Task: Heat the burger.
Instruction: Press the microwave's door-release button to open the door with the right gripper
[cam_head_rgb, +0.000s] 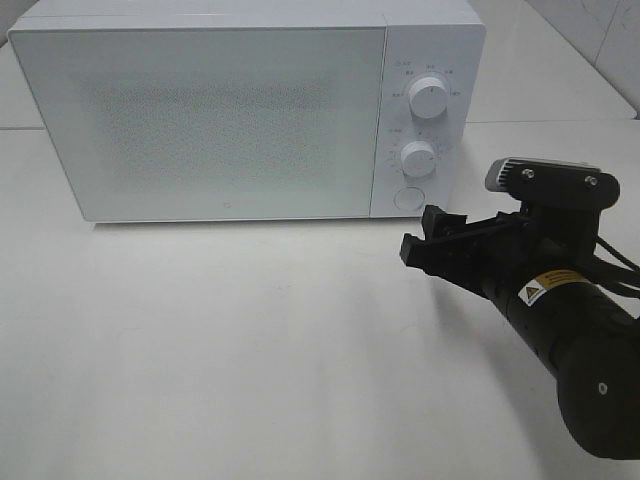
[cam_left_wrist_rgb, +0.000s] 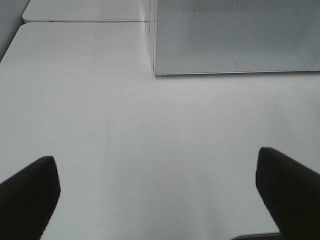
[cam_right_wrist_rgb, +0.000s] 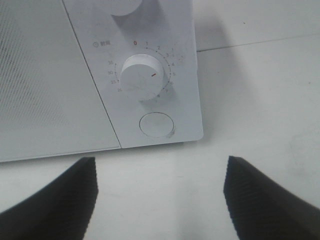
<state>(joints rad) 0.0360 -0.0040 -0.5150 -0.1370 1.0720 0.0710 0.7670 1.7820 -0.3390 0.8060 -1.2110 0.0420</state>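
White matte table (cam_head_rgb: 250, 350), boxy white microwave (cam_head_rgb: 230, 110) on it, speckled door shut. My right gripper (cam_head_rgb: 422, 235) hovers low before microwave's control panel, facing round button (cam_right_wrist_rgb: 156, 125) below lower dial (cam_right_wrist_rgb: 142, 77); jaws apart, nothing between. My left gripper (cam_left_wrist_rgb: 160, 200) over table, facing microwave's left front corner; jaws wide, nothing held. Burger: cannot tell where.

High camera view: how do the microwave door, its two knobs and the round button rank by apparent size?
Largest: microwave door.
Next: upper knob and lower knob, which look about alike.
Smallest: round button, only slightly.
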